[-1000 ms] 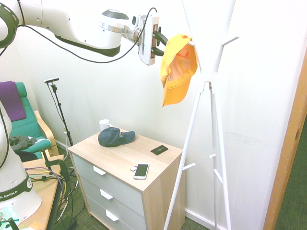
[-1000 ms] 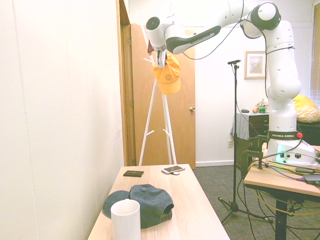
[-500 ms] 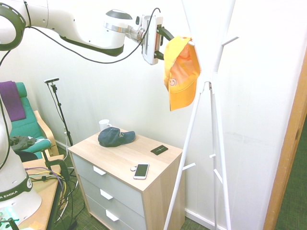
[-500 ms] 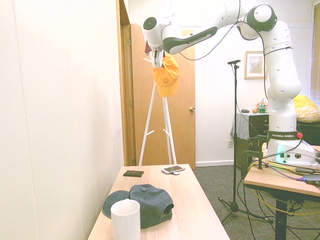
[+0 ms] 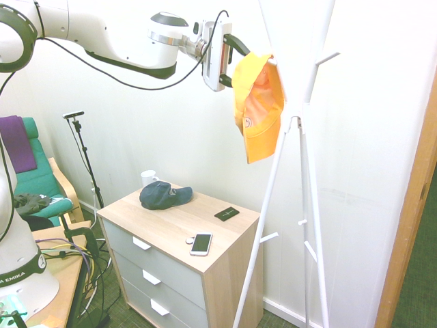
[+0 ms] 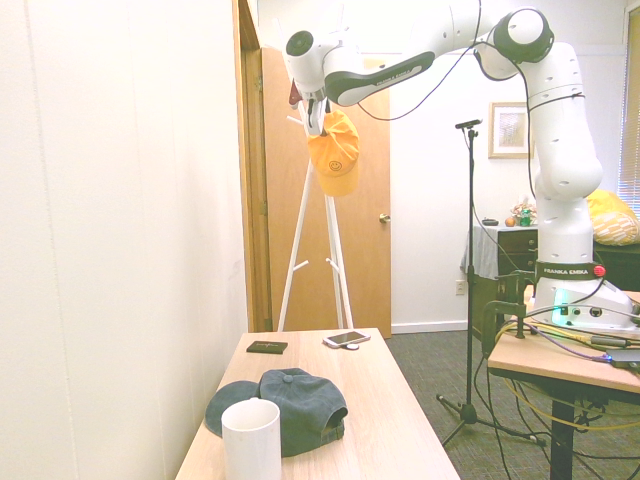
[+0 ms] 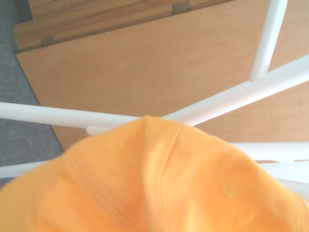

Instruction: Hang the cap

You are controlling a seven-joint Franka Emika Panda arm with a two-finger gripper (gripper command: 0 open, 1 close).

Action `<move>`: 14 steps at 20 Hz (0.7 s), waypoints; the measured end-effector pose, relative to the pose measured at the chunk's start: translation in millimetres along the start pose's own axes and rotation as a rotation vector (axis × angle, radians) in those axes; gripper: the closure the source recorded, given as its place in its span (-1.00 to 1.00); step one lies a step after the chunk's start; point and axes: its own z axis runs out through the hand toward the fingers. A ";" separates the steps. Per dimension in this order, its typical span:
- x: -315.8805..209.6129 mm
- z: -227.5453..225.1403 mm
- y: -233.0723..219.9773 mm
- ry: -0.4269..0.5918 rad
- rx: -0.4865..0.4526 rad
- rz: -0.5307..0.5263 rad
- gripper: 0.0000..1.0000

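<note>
The cap [image 5: 258, 109] is bright yellow-orange and hangs brim down from an upper peg of the white coat stand [image 5: 300, 116], high beside the wall. My gripper [image 5: 233, 63] is level with the cap's top, just left of it, open, with one dark finger above and one below the crown's edge. In the second exterior view the cap [image 6: 335, 160] dangles below the gripper [image 6: 315, 118] in front of the wooden door. The wrist view is filled by orange fabric [image 7: 159, 183] with the stand's white bars [image 7: 231, 96] behind it.
Below stands a light wood dresser [image 5: 171, 225] with a dark navy cap [image 5: 164, 195], a white mug [image 5: 148, 178], a phone [image 5: 201, 243] and a black wallet [image 5: 227, 214]. A green chair [image 5: 41, 178] is at the left. The door [image 6: 365, 250] is behind the stand.
The fingers have spread apart off the cap's crown. The cap has swung lower and closer to the stand, hanging from the peg. The arm shifted slightly toward the stand, and is still moving.
</note>
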 end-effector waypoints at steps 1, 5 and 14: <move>5.8 -6.7 2.6 -0.027 0.042 0.026 -1.00; 36.7 -36.2 24.4 -0.157 0.217 0.115 -1.00; 24.0 -25.8 -6.8 -0.567 0.605 0.193 -1.00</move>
